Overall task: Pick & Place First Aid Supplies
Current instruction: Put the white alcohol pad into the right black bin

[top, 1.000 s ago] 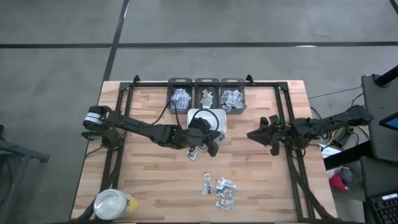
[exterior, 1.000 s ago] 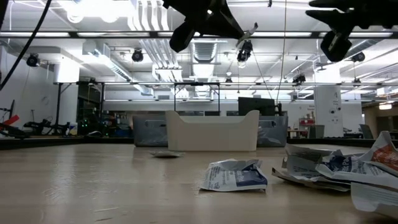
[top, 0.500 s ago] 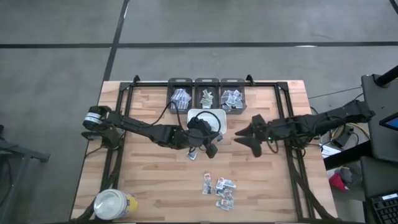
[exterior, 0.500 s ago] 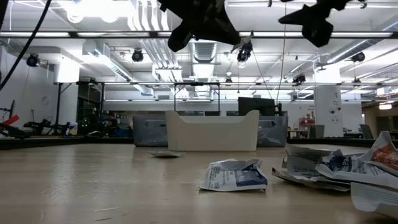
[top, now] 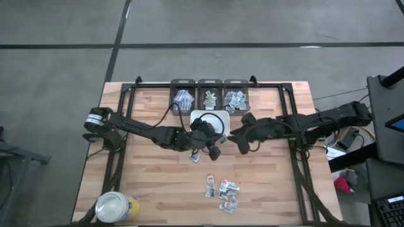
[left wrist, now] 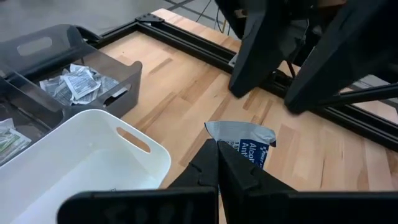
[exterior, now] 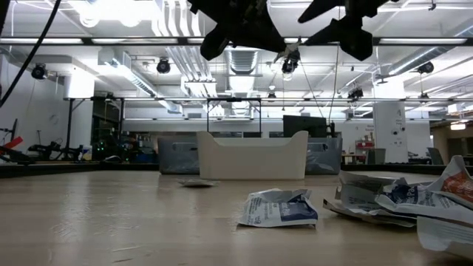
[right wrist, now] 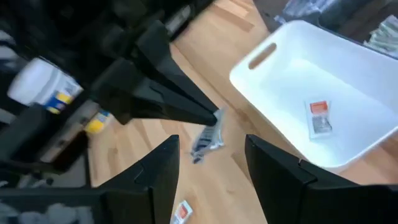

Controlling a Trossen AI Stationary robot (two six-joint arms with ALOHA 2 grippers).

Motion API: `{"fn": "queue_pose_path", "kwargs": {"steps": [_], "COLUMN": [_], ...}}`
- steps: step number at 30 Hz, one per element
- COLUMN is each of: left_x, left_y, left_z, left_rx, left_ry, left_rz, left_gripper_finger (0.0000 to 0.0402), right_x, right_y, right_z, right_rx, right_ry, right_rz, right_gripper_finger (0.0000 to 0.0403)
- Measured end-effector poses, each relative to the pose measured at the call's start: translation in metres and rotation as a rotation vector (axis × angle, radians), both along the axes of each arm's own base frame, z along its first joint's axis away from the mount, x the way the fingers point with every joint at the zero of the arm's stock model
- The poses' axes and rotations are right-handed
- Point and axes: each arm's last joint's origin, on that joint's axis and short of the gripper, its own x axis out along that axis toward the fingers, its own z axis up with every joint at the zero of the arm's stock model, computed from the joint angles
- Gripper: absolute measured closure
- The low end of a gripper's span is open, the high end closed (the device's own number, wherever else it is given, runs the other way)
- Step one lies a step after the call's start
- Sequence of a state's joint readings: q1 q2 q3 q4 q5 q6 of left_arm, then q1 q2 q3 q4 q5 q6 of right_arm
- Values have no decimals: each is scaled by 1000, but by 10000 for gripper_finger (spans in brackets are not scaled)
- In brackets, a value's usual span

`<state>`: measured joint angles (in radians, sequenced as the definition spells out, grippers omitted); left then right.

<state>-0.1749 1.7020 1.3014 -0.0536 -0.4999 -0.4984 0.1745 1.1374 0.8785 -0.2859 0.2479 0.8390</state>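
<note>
White and blue, a small paper packet (left wrist: 240, 137) is pinched by one edge between the pressed-together fingers of the left gripper (top: 213, 150), held above the wooden table (top: 151, 183) just beside the white tray (top: 218, 118). Its long axis runs roughly level, sticking out past the fingertips toward the right gripper (top: 240, 137), whose fingers are partly open, facing the packet without touching it. More packets (top: 225, 192) lie scattered nearer the table's front edge.
</note>
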Motion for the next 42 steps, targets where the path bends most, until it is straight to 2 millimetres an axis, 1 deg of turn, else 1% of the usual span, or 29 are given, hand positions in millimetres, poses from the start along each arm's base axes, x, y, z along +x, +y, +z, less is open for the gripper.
{"fn": "queue_pose_path", "kwargs": {"steps": [7,12,18,20,24,34,42], "left_x": [0,0,0,0,0,0,0], "left_y": [0,0,0,0,0,0,3], "left_z": [0,0,0,0,0,0,0], "left_rx": [14,17,22,23,23,23,37], "left_ry": [5,7,9,13,12,11,20], "left_rz": [-7,-8,-15,-15,-14,-14,-21], "left_gripper_finger": [401,402,401,401,401,401,398], "right_x": [18,30,39,42,44,41,38], "right_y": [1,2,-4,-6,-8,-8,-10], "right_z": [-5,-4,-7,-8,-9,-6,-8], "right_rx": [12,-1,-5,0,11,-29,-54], "right_ry": [130,155,173,181,186,186,226], "right_rz": [3,10,-8,-6,7,36,39], "right_gripper_finger": [225,225,225,231,266,387,395]}}
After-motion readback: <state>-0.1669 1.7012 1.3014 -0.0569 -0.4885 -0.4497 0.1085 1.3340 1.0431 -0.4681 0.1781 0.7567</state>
